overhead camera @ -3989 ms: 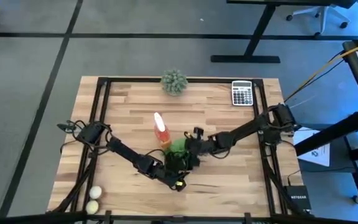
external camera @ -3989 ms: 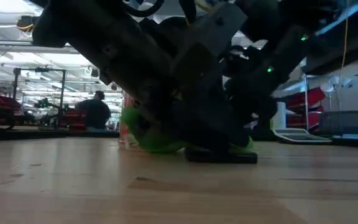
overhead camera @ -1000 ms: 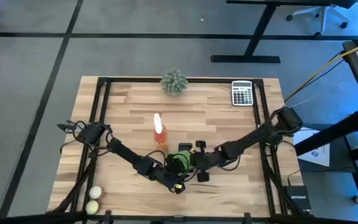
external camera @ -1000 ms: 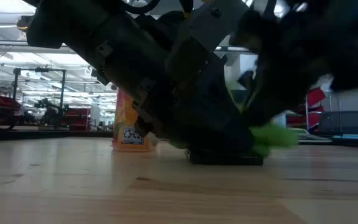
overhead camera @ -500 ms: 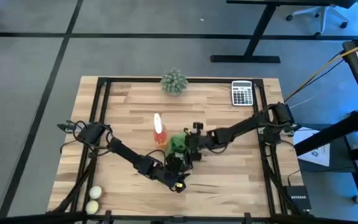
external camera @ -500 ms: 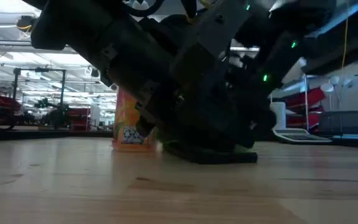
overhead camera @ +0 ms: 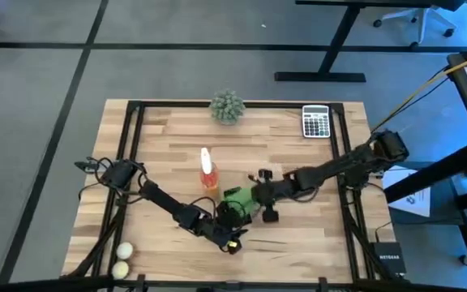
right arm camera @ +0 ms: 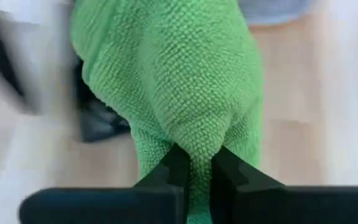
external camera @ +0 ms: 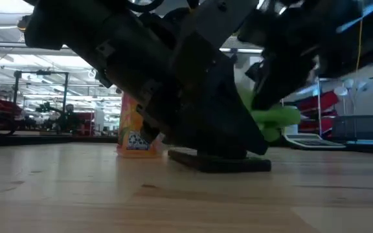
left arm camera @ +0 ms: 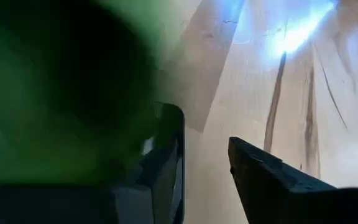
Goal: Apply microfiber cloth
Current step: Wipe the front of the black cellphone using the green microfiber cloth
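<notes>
Fingers of the right gripper [right arm camera: 194, 165] stand nearly together, pinching a fold of the microfiber cloth [right arm camera: 173, 74], which bulges green ahead of them; in the high view that gripper [overhead camera: 252, 196] reaches in toward the middle of the table [overhead camera: 298, 243] with the cloth [overhead camera: 237, 197] at its tip. Just beside it sits the left gripper [overhead camera: 228, 217], whose fingers [left arm camera: 266, 180] stand narrowly apart around a flat dark object [left arm camera: 166, 155] that looks like a phone or small screen; whether they bear on it cannot be told. The low view shows that dark slab [external camera: 222, 162] lying flat on the wood, with the cloth [external camera: 274, 120] lifted a little above and beyond it, apart from its surface.

By my reading, the wiping step is in hand: the cloth is gripped and brought to the slab, but not pressed on it at this instant. The next move calls for lowering the cloth onto the dark surface and drawing it across while the left gripper steadies the slab, without snagging on the left fingers.

An orange spray bottle [overhead camera: 207, 169] stands just behind the pair; its label [external camera: 135, 139] carries print too blurred to read. A calculator [overhead camera: 314, 121] lies at the far right corner, a fuzzy plant ball [overhead camera: 227, 105] at the far edge, two pale balls [overhead camera: 122, 261] at the near left corner
</notes>
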Action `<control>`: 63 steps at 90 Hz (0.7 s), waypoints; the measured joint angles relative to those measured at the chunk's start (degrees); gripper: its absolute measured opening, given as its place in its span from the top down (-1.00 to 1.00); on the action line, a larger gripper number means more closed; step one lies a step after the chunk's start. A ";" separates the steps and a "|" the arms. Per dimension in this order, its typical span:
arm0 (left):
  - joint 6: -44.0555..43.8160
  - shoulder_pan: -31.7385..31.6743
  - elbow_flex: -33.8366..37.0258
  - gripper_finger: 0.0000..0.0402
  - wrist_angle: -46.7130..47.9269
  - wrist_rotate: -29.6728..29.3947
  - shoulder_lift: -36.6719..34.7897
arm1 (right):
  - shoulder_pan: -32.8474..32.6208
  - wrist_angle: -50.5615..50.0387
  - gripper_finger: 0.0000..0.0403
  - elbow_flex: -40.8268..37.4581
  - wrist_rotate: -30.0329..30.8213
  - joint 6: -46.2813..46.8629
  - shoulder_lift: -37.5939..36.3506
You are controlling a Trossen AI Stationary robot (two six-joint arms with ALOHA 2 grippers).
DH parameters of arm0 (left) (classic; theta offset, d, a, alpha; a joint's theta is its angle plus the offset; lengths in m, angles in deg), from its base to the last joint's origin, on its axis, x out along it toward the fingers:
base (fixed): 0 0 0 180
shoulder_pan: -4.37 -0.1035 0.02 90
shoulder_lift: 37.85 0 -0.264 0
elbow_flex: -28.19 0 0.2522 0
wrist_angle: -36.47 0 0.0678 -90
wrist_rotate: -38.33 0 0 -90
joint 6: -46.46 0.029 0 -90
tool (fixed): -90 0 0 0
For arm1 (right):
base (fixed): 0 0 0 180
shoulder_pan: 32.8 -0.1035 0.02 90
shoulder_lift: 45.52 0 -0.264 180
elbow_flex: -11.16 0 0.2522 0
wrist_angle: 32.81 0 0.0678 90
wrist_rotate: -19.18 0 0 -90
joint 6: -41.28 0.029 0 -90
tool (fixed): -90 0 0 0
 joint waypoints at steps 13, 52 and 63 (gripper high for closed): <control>0.32 -0.01 -0.02 0.35 -0.60 0.07 0.06 | -2.96 8.51 0.95 -0.06 2.63 -2.32 6.25; 1.14 -0.07 0.04 0.35 -1.51 -0.03 0.10 | 7.65 18.62 0.95 0.30 7.71 -10.78 14.19; 1.13 -0.06 0.04 0.35 -1.51 -0.06 0.10 | 10.78 19.13 0.95 0.17 10.67 -12.43 13.82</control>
